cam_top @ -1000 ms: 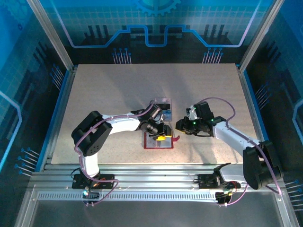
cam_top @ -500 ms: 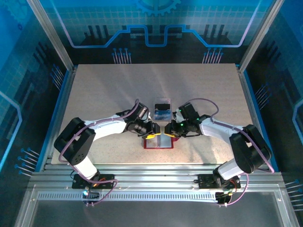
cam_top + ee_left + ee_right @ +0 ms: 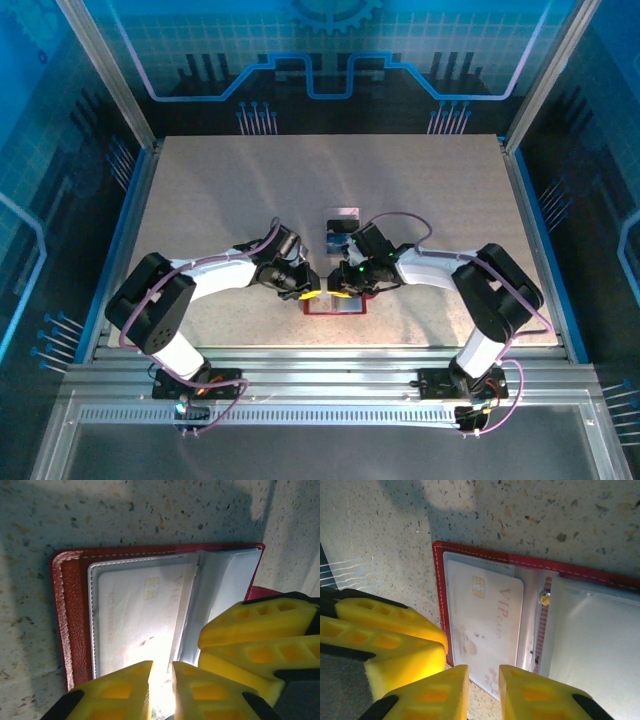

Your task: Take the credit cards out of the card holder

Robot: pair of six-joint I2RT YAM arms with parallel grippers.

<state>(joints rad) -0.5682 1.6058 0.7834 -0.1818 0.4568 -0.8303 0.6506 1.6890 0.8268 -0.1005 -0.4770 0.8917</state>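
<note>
Red stitched card holder (image 3: 75, 630), pale glossy card (image 3: 485, 625); left gripper (image 3: 161, 690), right gripper (image 3: 483, 690) jaws narrow, hold unclear

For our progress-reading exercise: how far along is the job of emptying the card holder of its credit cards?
Done: a blue card lies in the clear tray.
In hand: the left gripper and right gripper meet over the open card holder, fingertips at its clear pockets.
Left: at least one pale VIP card sits in a pocket.
</note>
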